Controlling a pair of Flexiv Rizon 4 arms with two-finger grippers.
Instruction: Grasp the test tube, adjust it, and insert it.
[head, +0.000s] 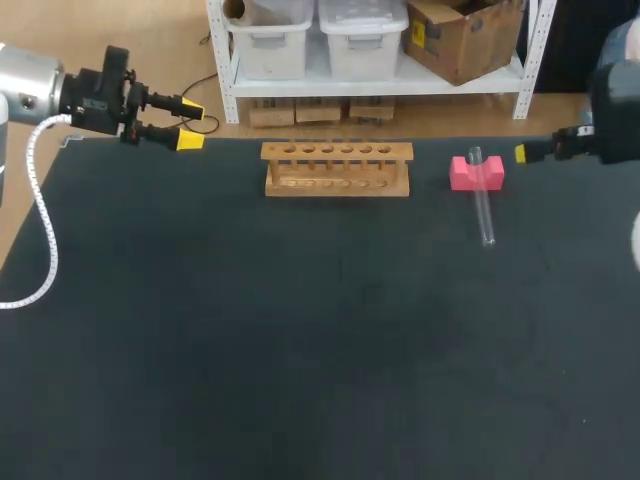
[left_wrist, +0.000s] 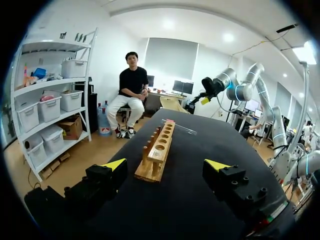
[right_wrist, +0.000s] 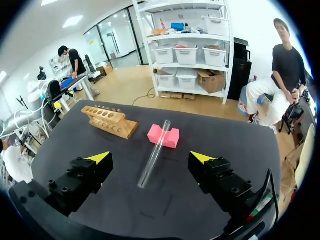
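At the far left corner of the dark worktop (head: 300, 350) your left hand (head: 190, 126) hangs with its two yellow tips apart and nothing between them. It points to the right, toward the wooden rack (head: 337, 168). The rack stands near the far edge, its long side running left to right and its row of holes facing up. To the right of it, apart from it, sits the pink block (head: 463, 175). The test tube (head: 484, 205) lies across this block. Its long axis runs from the far edge toward the robot; the far end rests on the block and the near end on the worktop. Your right hand (right_wrist: 151, 158) is just right of the block, fingers wide apart, and holds nothing.
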